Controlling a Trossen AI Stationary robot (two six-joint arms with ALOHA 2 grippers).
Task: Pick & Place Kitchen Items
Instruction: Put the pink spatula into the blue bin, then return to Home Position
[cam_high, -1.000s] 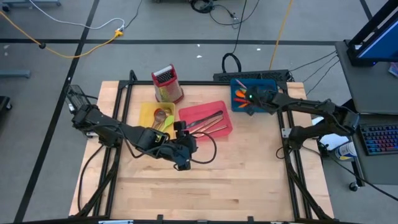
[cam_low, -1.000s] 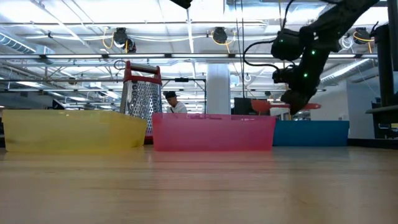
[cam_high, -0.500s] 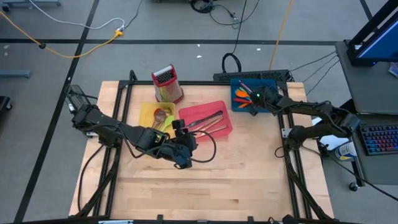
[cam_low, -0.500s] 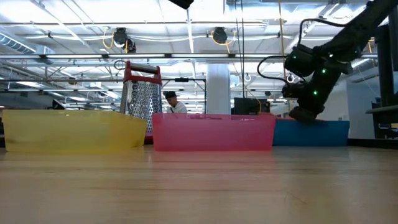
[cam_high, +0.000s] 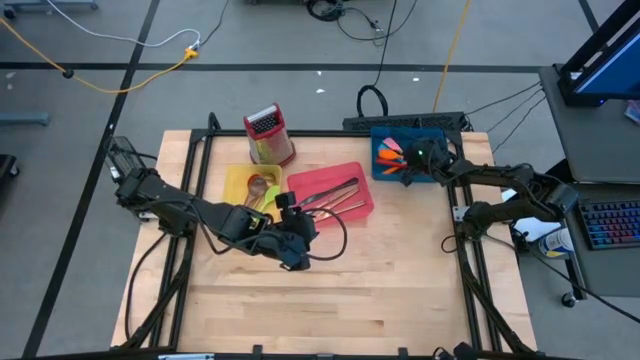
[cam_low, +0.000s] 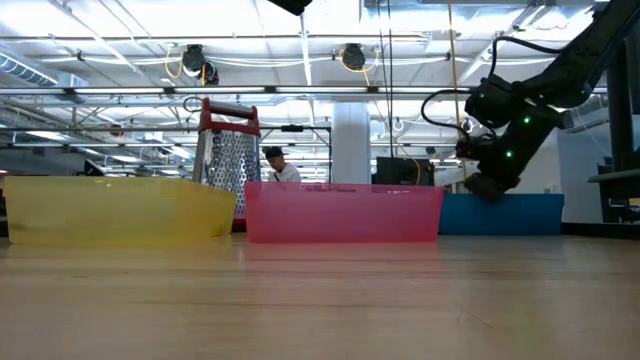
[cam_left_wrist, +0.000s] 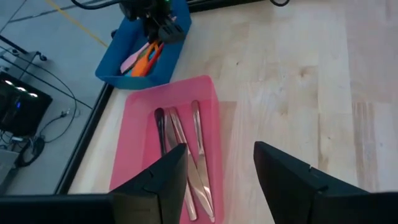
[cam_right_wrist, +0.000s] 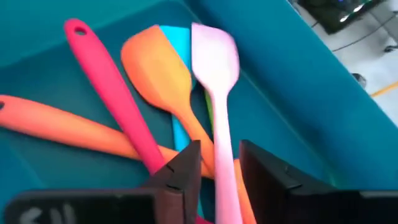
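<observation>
From above, the left pincer (cam_high: 291, 207) is sitting near the middle of the wooden worktop (cam_high: 330, 290), just in front of the pink tray (cam_high: 362, 177), which is holding several metal cutlery pieces (cam_high: 330, 195). The yellow tray (cam_high: 234, 182) beside it is carrying a few utensils, and a red-topped box grater (cam_high: 266, 134) is standing upright behind it. The right pincer (cam_high: 412, 160) is hanging over the blue tray (cam_high: 383, 133) at the far right, where orange and pink utensils are lying.

At worktop height, the three trays are lining up side by side – yellow (cam_low: 120, 208), pink (cam_low: 345, 213), blue (cam_low: 505, 213) – and the right pincer (cam_low: 484, 184) is reaching down at the blue tray's rim; a person is showing far behind the grater (cam_low: 228, 145).

The left wrist view is showing the left pincer (cam_left_wrist: 219, 168) with its fingers standing apart and holding nothing, above the pink tray (cam_left_wrist: 140, 134) and its cutlery (cam_left_wrist: 181, 152).

The right wrist view is showing the right pincer (cam_right_wrist: 219, 158) with its fingers parted on either side of the handle of a pale pink spatula (cam_right_wrist: 214, 59) – whether they are touching it I cannot tell – with an orange spatula (cam_right_wrist: 155, 68), a magenta utensil (cam_right_wrist: 109, 84) and a second orange handle (cam_right_wrist: 56, 127) lying in the tray
</observation>
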